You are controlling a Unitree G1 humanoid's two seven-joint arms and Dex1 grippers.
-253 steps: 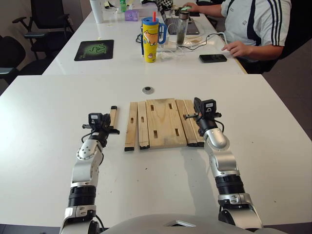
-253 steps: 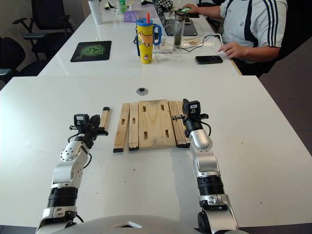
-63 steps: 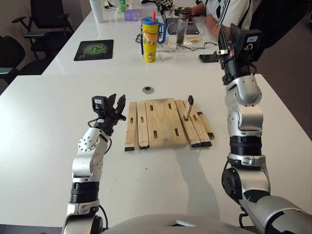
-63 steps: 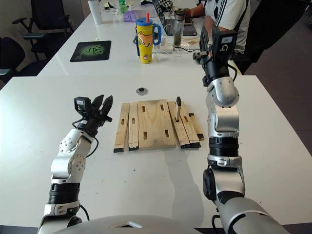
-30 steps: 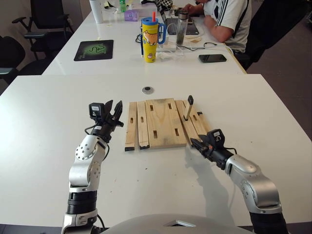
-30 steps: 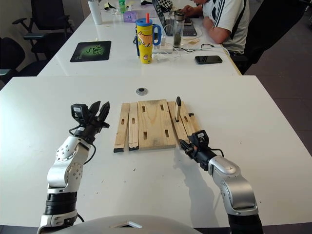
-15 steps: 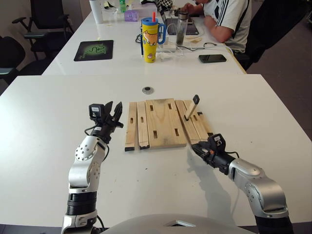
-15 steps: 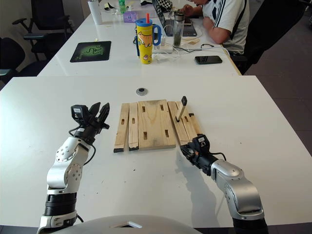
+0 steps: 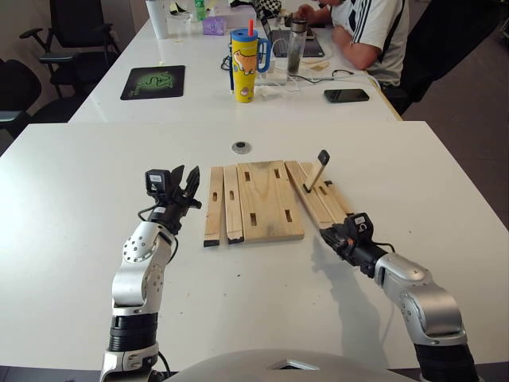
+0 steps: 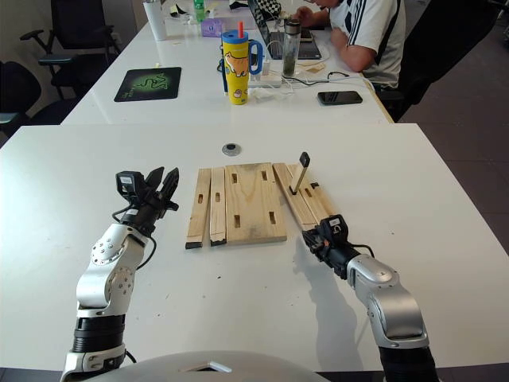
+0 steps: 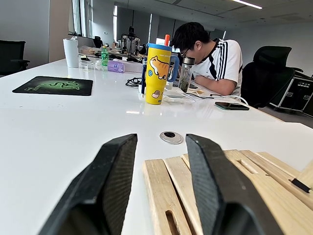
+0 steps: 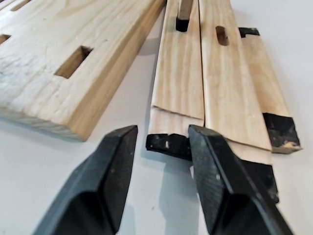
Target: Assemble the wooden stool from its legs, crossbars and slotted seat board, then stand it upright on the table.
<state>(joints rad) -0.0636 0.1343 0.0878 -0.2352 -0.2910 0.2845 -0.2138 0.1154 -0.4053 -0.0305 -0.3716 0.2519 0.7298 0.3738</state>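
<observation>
Overhead, crossbar (image 9: pixel 316 169) tilted in leg (image 9: pixel 320 208) slot; wrist cams: R gripper (image 12: pixel 162 133) part open at leg's black end, L gripper (image 11: pixel 161 139) part open.

Bright, even overhead light; soft shadows.

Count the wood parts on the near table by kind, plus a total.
Slotted seat board: 1
Flat slats left of the board: 2
Flat slats right of the board: 3, going by the right wrist view
Crossbar standing tilted in a slat's slot: 1
Total: 7
</observation>
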